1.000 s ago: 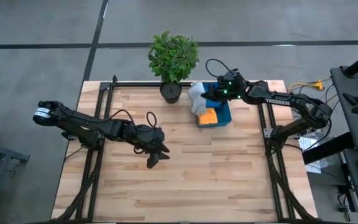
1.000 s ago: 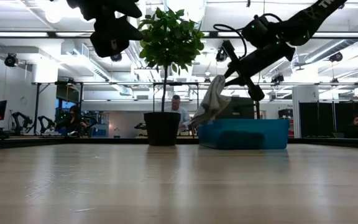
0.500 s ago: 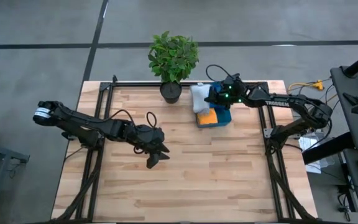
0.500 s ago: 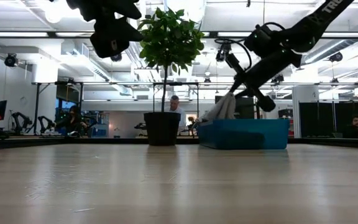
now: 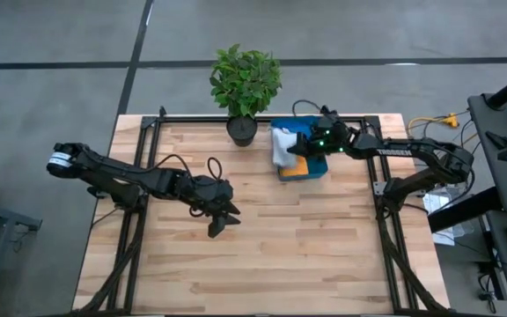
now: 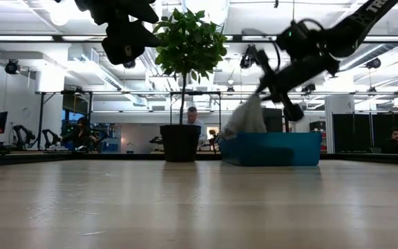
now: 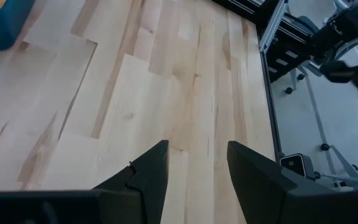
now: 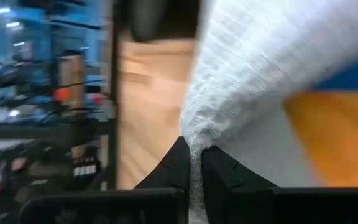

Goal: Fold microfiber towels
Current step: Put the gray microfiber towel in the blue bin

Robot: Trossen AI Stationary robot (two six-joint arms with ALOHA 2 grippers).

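Folding has hardly begun: the right gripper [image 5: 301, 145], pinched on the grey towel [image 5: 282, 145], lowers it over the bin [image 5: 317, 167], the orange towel [image 5: 298, 165] inside, while the left gripper [image 5: 221, 221] hovers part-open mid-table.

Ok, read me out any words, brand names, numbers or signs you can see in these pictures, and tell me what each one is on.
"TROSSEN": white letters on the right arm's forearm in the high view, small but legible.
White letters on the right arm at the low view's top right corner: cut off by the picture's edge, not readable.
Nothing readable on the teal bin, the plant pot or the pale grey towel.
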